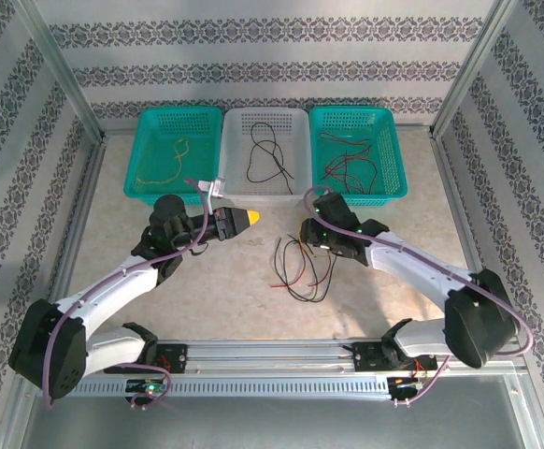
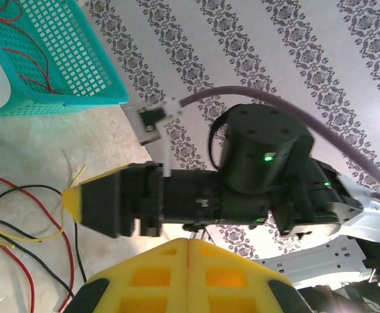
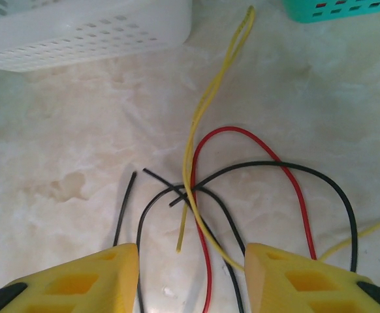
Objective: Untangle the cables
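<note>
A tangle of thin red, black and yellow cables (image 1: 300,267) lies on the table in front of the baskets. My right gripper (image 1: 306,234) hangs just above the tangle's far edge. In the right wrist view it (image 3: 190,264) is open, its yellow fingers (image 3: 79,280) standing wide on either side of the crossed cables (image 3: 200,195), which lie flat on the table between them. My left gripper (image 1: 250,217) is to the left of the tangle, near the white basket. Its yellow fingers (image 2: 157,274) are pressed together with nothing between them. The left wrist view has the cables (image 2: 20,222) at lower left.
Three baskets stand in a row at the back. The left teal basket (image 1: 150,122) holds a yellow cable, the white basket (image 1: 264,114) black cables, the right teal basket (image 1: 389,140) red ones. Patterned walls and metal posts enclose the table.
</note>
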You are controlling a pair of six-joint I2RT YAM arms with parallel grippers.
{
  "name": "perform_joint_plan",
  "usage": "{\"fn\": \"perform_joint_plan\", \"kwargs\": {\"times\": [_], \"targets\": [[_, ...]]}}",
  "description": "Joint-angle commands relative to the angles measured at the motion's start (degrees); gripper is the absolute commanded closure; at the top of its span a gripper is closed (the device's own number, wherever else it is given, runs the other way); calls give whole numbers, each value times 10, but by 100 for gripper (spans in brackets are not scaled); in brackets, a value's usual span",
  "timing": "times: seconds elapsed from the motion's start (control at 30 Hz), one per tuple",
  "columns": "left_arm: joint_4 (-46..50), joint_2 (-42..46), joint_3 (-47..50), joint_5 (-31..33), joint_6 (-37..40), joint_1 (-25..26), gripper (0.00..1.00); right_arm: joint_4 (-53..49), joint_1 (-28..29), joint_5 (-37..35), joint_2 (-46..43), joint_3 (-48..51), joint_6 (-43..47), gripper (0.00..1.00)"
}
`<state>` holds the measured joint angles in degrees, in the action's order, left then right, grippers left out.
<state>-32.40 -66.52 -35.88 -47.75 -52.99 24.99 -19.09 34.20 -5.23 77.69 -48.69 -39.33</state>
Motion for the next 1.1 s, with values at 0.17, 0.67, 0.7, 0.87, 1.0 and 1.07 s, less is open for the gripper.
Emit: {"fn": "perform_joint_plan", "kwargs": {"times": [0.17,0.67,0.7,0.87,1.0,1.07], "targets": [[10,25,27,6,10,-3,100,103,19,-66,127,-42,-23,63],[43,40,34,7,36,-3,100,155,13,-69,253,-74,-39,83],[44,40,34,7,37,-4,100,151,13,-71,249,-73,-41,85],[44,36,31,4,41,-4,100,139,10,-78,240,-65,-43,83],[46,38,27,3,41,-3,100,132,3,-68,252,-70,-47,84],[47,42,28,3,41,-3,100,132,-1,-57,261,-75,-46,74]]}}
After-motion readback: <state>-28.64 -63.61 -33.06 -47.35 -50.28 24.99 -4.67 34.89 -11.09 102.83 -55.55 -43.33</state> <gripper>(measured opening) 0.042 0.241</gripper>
